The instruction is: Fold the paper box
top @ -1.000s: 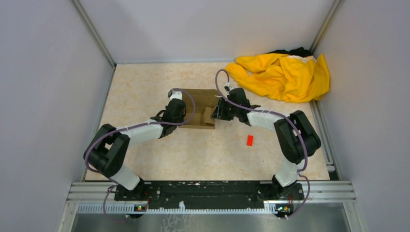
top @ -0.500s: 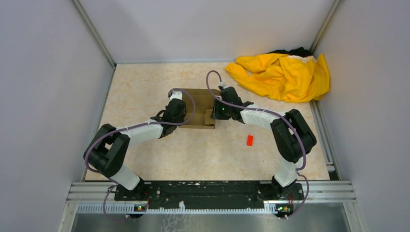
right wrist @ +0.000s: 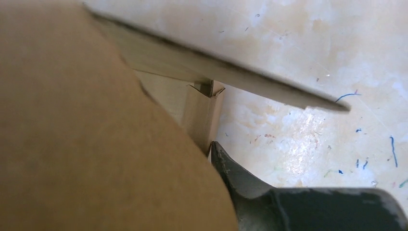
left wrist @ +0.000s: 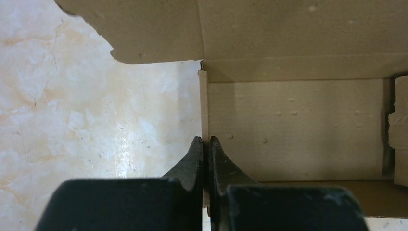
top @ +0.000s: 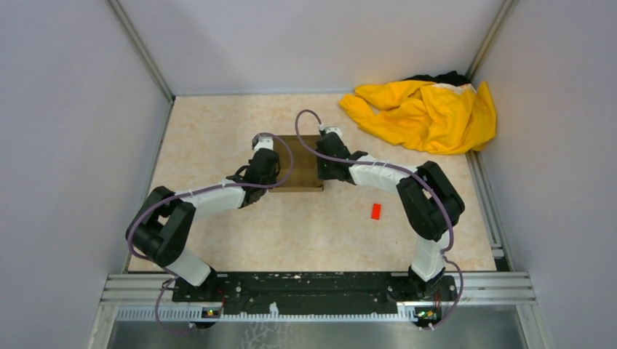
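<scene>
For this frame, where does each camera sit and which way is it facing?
Top external: above and behind the bases, looking down on the table; both arms whole, the paper box between the left gripper and right gripper.
Left wrist: on the left arm, looking along its shut fingers, which pinch the box's side wall.
Right wrist: on the right arm, close behind a box flap; one finger shows, the other is hidden.
Shared: all three views show the box and the table.
</scene>
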`<action>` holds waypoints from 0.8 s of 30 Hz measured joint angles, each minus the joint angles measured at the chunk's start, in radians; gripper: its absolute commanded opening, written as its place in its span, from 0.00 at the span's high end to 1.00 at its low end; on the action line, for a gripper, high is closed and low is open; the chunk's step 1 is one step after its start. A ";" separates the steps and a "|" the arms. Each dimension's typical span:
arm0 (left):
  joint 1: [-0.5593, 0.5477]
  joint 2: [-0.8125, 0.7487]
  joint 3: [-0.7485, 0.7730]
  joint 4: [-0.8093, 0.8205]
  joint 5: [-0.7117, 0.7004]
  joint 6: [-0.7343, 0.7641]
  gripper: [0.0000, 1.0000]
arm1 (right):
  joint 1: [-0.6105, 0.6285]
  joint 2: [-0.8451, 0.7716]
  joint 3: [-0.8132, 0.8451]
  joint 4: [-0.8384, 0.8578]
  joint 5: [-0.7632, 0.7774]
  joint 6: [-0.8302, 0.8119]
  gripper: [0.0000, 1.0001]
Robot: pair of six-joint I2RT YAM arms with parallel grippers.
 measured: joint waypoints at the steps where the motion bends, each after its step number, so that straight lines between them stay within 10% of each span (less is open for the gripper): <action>1: 0.000 0.000 -0.001 0.000 0.000 -0.001 1.00 | 0.007 0.005 0.009 -0.008 0.019 -0.002 0.81; 11: 0.000 -0.002 -0.003 0.000 -0.007 -0.004 1.00 | 0.047 0.036 0.063 -0.059 0.149 -0.019 0.96; 24: 0.000 -0.062 -0.011 -0.068 0.085 -0.003 0.69 | 0.080 0.080 0.123 -0.085 0.288 -0.064 0.98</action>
